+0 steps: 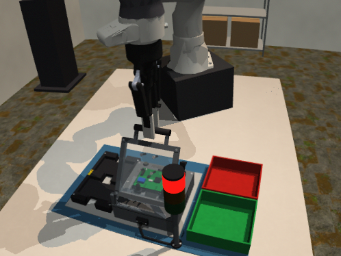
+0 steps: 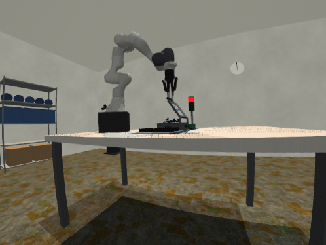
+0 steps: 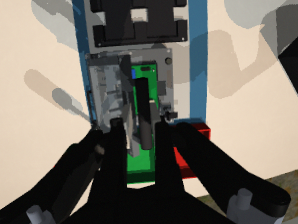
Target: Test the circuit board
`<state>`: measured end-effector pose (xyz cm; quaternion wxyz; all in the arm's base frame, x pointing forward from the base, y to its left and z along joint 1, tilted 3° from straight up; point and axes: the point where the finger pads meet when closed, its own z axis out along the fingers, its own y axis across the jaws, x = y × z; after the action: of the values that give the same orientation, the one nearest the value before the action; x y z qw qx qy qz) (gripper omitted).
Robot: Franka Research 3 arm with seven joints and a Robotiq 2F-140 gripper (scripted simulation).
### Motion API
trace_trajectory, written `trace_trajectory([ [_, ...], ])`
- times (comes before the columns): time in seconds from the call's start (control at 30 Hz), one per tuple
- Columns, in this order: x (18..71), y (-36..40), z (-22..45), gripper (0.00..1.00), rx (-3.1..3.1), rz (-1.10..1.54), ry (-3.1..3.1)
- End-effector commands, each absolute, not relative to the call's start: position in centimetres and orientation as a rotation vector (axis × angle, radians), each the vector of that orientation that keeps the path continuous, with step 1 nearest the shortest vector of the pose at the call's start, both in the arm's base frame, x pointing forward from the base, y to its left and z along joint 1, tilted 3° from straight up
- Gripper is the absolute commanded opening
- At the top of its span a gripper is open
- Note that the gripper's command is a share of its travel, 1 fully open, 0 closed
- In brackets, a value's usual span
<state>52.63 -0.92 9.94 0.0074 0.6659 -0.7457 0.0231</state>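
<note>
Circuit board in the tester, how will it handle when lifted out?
The circuit board looks thin and flat, so probably stiff and light. Small parts stand on its face, so likely fragile there. The raised lid leans over it, so it may snag.
</note>
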Motion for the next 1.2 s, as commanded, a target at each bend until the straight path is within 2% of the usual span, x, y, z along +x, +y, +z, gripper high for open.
trace_trajectory([
  [0.0,52.90,-0.88,9.99,0.16,2.086,0.083,-2.337],
  [1.17,52.52,-0.83,9.62,0.16,2.086,0.083,-2.337],
])
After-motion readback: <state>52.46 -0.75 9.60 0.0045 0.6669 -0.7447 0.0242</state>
